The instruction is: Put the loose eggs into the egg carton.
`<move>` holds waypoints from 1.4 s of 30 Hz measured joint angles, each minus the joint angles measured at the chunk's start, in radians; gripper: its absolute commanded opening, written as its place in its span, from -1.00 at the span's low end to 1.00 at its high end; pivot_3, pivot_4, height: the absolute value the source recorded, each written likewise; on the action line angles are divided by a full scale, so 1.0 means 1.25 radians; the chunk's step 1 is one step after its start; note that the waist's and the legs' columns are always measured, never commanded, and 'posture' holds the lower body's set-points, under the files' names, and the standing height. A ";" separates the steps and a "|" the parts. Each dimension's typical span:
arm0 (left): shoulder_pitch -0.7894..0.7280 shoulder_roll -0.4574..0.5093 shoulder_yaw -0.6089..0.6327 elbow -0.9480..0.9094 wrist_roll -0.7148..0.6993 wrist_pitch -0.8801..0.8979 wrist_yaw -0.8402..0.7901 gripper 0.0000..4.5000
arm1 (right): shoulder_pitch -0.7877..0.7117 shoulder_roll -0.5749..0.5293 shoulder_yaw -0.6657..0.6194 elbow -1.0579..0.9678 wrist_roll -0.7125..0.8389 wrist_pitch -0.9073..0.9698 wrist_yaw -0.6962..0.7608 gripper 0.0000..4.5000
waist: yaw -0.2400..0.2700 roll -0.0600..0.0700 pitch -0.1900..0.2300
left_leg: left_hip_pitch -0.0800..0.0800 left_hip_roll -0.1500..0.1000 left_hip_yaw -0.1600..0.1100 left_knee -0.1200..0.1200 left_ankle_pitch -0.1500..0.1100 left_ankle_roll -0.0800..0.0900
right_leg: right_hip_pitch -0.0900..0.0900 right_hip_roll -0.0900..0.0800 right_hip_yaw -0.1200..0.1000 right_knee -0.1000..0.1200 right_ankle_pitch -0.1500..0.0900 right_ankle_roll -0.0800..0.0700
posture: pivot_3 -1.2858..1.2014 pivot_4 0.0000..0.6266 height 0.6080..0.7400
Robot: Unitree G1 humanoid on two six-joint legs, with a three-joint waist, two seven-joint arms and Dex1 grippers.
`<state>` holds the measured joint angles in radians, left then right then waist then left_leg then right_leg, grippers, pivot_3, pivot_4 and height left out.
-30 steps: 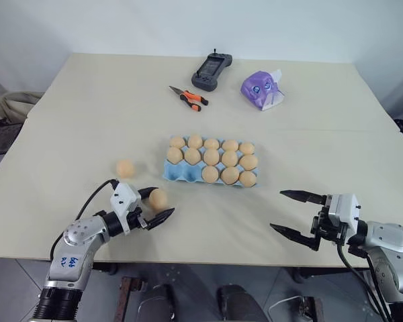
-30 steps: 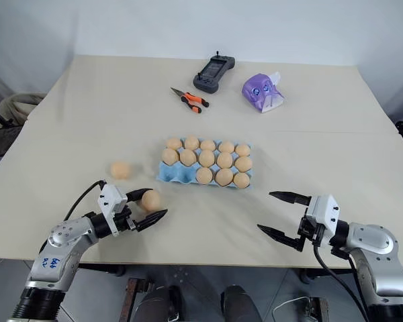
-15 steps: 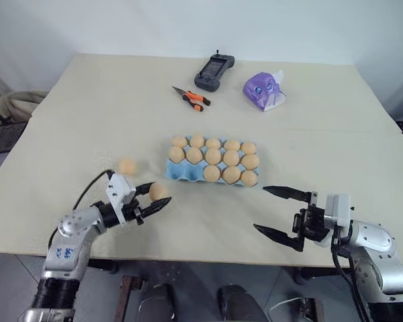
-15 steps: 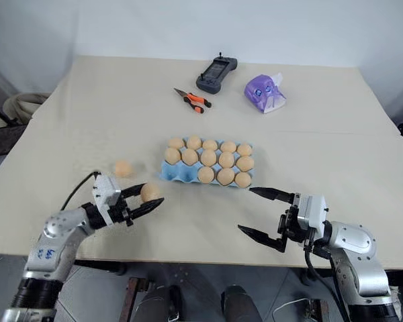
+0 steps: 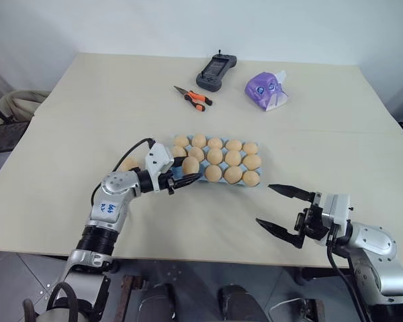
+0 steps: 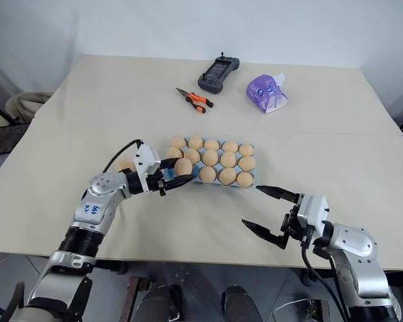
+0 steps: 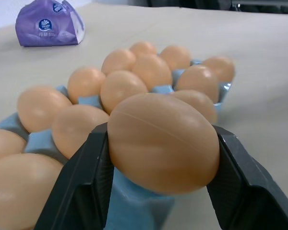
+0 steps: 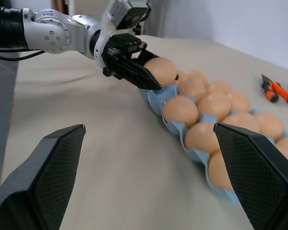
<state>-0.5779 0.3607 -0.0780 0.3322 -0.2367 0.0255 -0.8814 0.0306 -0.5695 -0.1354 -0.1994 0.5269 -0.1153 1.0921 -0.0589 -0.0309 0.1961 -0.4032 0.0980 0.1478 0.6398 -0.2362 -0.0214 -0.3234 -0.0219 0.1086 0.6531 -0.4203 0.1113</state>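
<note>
My left gripper (image 5: 191,168) is shut on a tan egg (image 7: 163,141) and holds it just above the near-left corner of the light blue egg carton (image 7: 134,203). The carton lies at the table's middle and has eggs in most of its cups. One more loose egg (image 5: 128,163) rests on the table left of the carton, partly hidden behind my left wrist. My right gripper (image 5: 264,204) hovers open and empty near the table's front edge, right of the carton.
At the back of the table lie a black handheld controller (image 5: 213,71), orange-handled pliers (image 5: 191,97) and a purple tissue packet (image 5: 267,90). Bare tabletop (image 5: 208,221) lies between the carton and the near edge.
My left gripper closed on the egg near the front left, lifted it and carried it right and forward to the carton's near-left corner. The right gripper has stayed open, almost in place.
</note>
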 measured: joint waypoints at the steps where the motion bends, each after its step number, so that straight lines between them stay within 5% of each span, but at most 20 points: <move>1: 0.000 -0.005 0.000 0.001 0.002 -0.006 0.001 0.61 | 0.001 0.001 0.000 -0.005 0.000 0.000 -0.006 1.00 | 0.001 0.000 0.000 | 0.000 0.000 0.000 0.000 0.000 0.000 | 0.000 0.001 0.000 0.000 0.000 0.000 | 0.03 -0.52 1.00; 4: 0.000 -0.010 0.000 0.006 0.003 -0.021 0.004 0.98 | 0.013 0.003 0.000 -0.018 0.000 0.000 -0.015 1.00 | 0.003 0.000 0.000 | 0.000 0.001 0.000 0.001 0.000 0.000 | 0.000 0.002 0.000 0.000 0.000 0.000 | 0.03 -0.52 1.00; 10: 0.037 0.009 0.037 -0.049 -0.009 -0.031 0.018 0.98 | 0.008 0.009 0.010 -0.022 -0.001 -0.001 -0.021 1.00 | -0.001 0.000 0.000 | 0.000 0.001 0.000 0.004 0.000 0.000 | 0.001 0.002 0.000 0.002 0.000 0.000 | 0.03 -0.52 1.00; 19: 0.327 0.133 0.272 -0.246 -0.085 -0.019 0.075 0.98 | -0.072 0.028 0.032 0.012 0.012 -0.009 0.030 1.00 | -0.002 0.000 0.000 | 0.000 0.002 -0.001 0.003 -0.001 0.000 | 0.001 -0.003 -0.001 0.002 0.000 0.000 | 0.03 -0.52 1.00; 29: 0.540 0.097 0.418 -0.326 -0.117 0.035 0.217 0.98 | -0.074 0.027 0.041 0.147 0.010 -0.093 0.162 1.00 | 0.003 -0.001 0.000 | 0.000 0.000 -0.001 0.004 -0.006 0.005 | 0.004 -0.006 -0.003 0.000 0.000 0.000 | 0.03 -0.52 1.00; 35: 0.547 0.086 0.414 -0.356 -0.121 0.061 0.261 0.98 | -0.085 0.027 0.037 0.230 0.003 -0.140 0.180 1.00 | 0.002 -0.001 0.000 | 0.001 0.001 -0.002 0.003 -0.007 0.004 | 0.004 -0.004 -0.003 -0.001 0.001 -0.001 | 0.03 -0.52 1.00; 42: 0.416 0.090 0.336 -0.344 -0.111 0.121 0.287 0.98 | -0.089 0.042 0.033 0.262 -0.009 -0.172 0.162 1.00 | 0.002 -0.001 0.000 | 0.000 0.001 -0.001 0.003 -0.005 0.001 | 0.003 -0.004 -0.003 -0.001 0.001 -0.001 | 0.03 -0.52 1.00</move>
<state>-0.0572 0.4734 0.3423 -0.0981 -0.3748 0.1773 -0.5221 -0.0810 -0.5165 -0.0937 0.1278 0.5158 -0.3303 1.2940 -0.0560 -0.0318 0.1959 -0.4028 0.0993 0.1464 0.6441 -0.2427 -0.0195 -0.3192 -0.0263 0.1054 0.6515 -0.4194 0.1097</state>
